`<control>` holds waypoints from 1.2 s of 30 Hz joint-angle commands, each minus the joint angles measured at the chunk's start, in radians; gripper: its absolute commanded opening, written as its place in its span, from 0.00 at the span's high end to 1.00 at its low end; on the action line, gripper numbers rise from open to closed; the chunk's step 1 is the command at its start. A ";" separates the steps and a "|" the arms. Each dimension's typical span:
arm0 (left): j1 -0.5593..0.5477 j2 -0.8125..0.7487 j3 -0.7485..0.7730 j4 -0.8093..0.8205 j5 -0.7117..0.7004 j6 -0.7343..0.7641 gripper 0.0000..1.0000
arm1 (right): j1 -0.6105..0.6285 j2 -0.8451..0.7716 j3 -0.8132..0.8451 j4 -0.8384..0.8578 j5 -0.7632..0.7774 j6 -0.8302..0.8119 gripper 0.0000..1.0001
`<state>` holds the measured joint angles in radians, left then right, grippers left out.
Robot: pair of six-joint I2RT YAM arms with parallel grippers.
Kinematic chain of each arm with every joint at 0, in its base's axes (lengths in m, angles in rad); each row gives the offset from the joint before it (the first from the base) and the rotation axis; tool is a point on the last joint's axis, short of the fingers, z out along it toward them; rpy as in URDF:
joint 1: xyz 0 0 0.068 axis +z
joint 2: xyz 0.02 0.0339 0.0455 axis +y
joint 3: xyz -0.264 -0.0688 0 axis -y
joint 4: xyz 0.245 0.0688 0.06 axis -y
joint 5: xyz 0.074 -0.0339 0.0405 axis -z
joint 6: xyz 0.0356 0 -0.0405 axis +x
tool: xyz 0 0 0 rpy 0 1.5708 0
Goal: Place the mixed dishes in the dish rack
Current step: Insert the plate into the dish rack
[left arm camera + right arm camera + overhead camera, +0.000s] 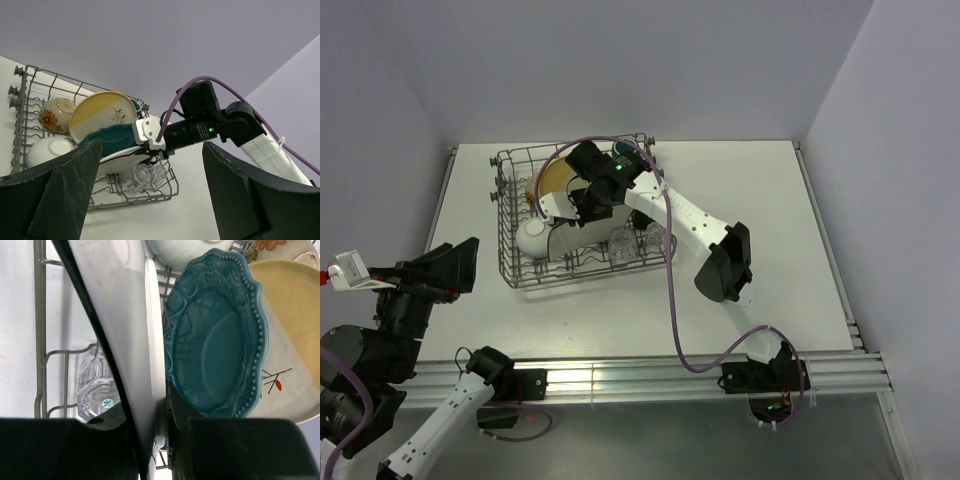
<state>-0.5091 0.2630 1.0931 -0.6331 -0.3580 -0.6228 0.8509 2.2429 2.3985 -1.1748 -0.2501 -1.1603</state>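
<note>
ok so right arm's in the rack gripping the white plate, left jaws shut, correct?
No: the left gripper has its jaws wide open, per the left wrist view. The rest holds: the right gripper is in the dish rack, shut on the white square plate.

Adds up to one dish rack [515,185]; three plates: teal scalloped plate [215,335], yellow-cream plate [295,325], white square plate [125,315]; two bowls — one white bowl [47,150], one flowered bowl [56,114]; at least two clear glasses [140,174] showing.
</note>
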 commanded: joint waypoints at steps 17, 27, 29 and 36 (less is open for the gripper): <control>-0.012 -0.051 -0.013 0.013 -0.025 -0.023 0.12 | 0.019 -0.008 0.017 0.116 0.041 0.010 0.90; -0.016 -0.068 -0.012 0.000 -0.032 -0.031 0.12 | 0.028 -0.003 0.011 0.141 0.049 0.019 0.68; -0.016 -0.068 -0.010 -0.002 -0.033 -0.032 0.12 | 0.028 -0.003 0.010 0.144 0.049 0.019 0.64; -0.016 -0.067 -0.009 0.000 -0.030 -0.034 0.12 | 0.030 -0.005 0.008 0.155 0.051 0.028 0.60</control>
<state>-0.5209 0.2062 1.0794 -0.6422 -0.3759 -0.6502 0.8730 2.2486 2.3959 -1.0821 -0.2031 -1.1400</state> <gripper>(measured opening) 0.877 0.398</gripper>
